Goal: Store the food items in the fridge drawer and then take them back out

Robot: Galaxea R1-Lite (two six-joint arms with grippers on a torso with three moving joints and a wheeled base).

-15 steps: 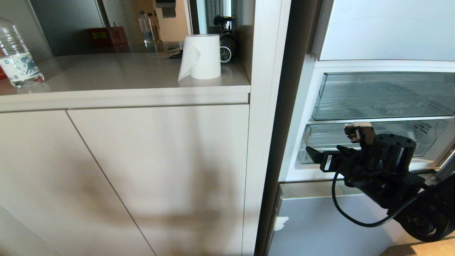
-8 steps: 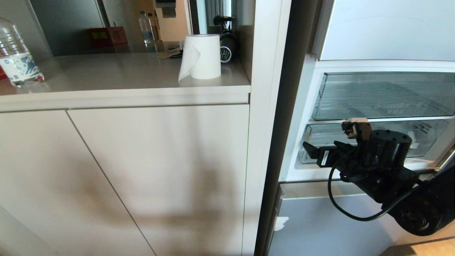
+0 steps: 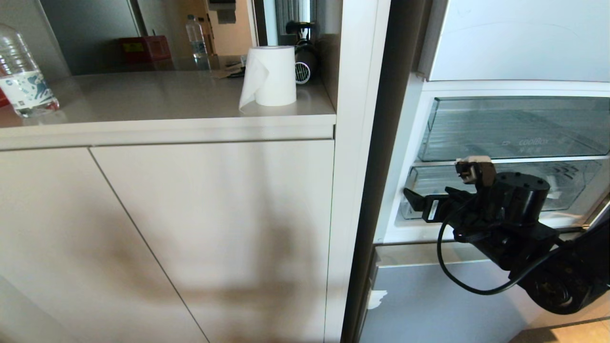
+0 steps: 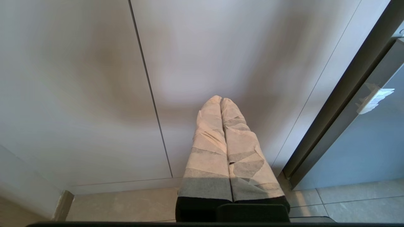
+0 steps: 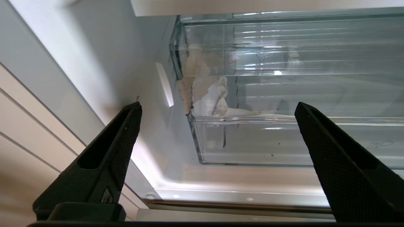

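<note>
- Two clear drawers sit stacked in the open fridge at the right; going left to right, a water bottle (image 3: 21, 76) stands first, at the desk's (image 3: 157, 102) far left edge.
- A paper towel roll (image 3: 269, 76) stands upright near the desk's right end, a loose flap hanging down its left side.
- Left tool (image 4: 222, 102): tape-wrapped fingers pressed together, shut and empty, pointing at the cabinet door (image 4: 221, 56) low by the floor.
- Right tool (image 5: 217, 110): black fingers spread wide, nothing between them, hovering before the lower fridge drawer's (image 3: 431, 183) left front corner.
- That drawer's long axis runs left-right, front lip facing the robot; crumpled paper (image 5: 211, 97) lies inside its left end.
- No food item is visible.
</note>
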